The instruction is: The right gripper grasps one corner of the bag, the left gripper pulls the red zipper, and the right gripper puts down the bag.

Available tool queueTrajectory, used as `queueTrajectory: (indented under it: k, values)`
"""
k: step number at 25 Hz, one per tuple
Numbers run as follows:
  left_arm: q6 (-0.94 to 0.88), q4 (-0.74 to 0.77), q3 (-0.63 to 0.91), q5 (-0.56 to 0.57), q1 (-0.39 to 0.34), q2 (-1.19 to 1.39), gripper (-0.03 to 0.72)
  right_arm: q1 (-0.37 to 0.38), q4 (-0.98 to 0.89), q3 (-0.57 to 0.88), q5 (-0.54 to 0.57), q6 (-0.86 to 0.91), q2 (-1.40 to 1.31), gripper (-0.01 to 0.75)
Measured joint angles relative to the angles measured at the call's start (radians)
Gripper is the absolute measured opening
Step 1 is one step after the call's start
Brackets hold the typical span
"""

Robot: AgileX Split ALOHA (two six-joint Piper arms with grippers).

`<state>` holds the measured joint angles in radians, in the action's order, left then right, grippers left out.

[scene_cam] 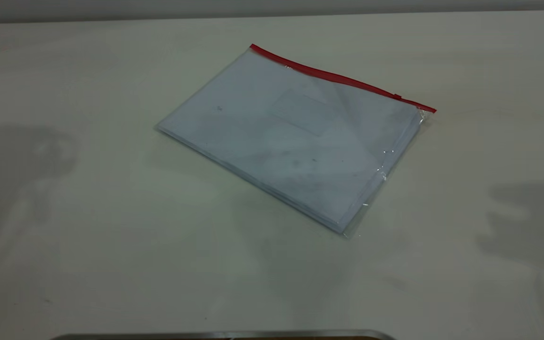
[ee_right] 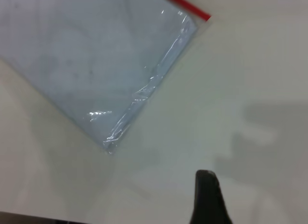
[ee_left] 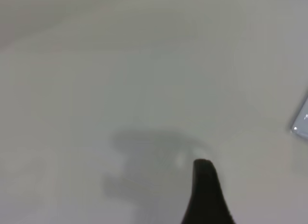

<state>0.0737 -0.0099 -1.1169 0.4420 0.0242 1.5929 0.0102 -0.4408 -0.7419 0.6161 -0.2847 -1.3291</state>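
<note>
The bag lies flat on the table, clear plastic with white sheets inside and a small pocket on its face. The red zipper runs along its far long edge, with the slider tab near the right end. Neither arm appears in the exterior view, only their shadows at the left and right. My right gripper shows as a black wedge above bare table, apart from the bag's near right corner; the zipper's end is farther off. My left gripper hangs over bare table, with a bag corner far off.
The pale table stretches all around the bag. A thin metal edge runs along the front of the exterior view. The table's back edge meets a grey wall.
</note>
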Motion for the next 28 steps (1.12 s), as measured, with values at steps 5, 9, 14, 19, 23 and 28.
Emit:
queueTrajectory:
  k: [5,9,14,19,23,28]
  values:
    - [0.024,-0.020,-0.072,0.044,0.052,0.132,0.589,0.000,-0.183,-0.010,-0.094,-0.230,-0.212,0.547]
    - [0.031,-0.052,-0.101,0.078,0.072,0.206,0.589,0.000,-0.408,-0.038,-0.129,-0.501,-0.373,0.547]
    - [0.058,-0.110,-0.150,0.155,0.076,0.253,0.589,0.000,-0.703,-0.103,-0.122,-0.840,-0.549,0.547]
    - [0.131,-0.193,-0.166,0.190,0.076,0.260,0.589,0.000,-0.892,-0.186,-0.088,-1.005,-0.701,0.547]
    - [0.193,-0.267,-0.166,0.201,0.076,0.260,0.589,0.000,-0.911,-0.260,-0.063,-1.019,-0.800,0.547]
    - [0.232,-0.315,-0.166,0.214,0.077,0.261,0.589,0.000,-0.904,-0.341,-0.056,-1.020,-0.881,0.548]
